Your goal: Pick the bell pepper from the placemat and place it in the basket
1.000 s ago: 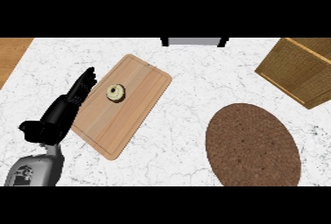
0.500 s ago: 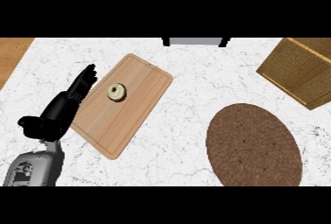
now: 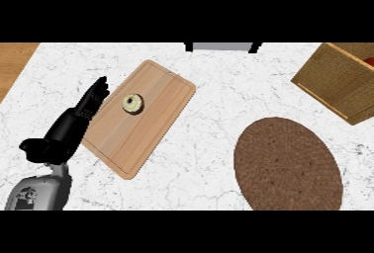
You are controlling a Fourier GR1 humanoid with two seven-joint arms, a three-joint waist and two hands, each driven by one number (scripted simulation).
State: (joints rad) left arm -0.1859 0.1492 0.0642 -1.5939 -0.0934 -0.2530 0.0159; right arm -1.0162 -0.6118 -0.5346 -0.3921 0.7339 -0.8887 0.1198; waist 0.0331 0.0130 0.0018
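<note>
Left hand (image 3: 76,118) flat, fingers straight, at the cutting board's (image 3: 157,106) edge, far left of the bare brown placemat (image 3: 287,164); red speck, perhaps bell pepper (image 3: 369,61), inside basket (image 3: 337,81) top right.

White veined marble counter (image 3: 211,133), wooden board (image 3: 142,118), woven basket (image 3: 340,81), rough brown placemat (image 3: 287,163).

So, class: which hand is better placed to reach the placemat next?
Probably the right, though it is out of view: the placemat and basket lie on the robot's right. The left hand, fingers straight, rests far left beside the cutting board.
</note>
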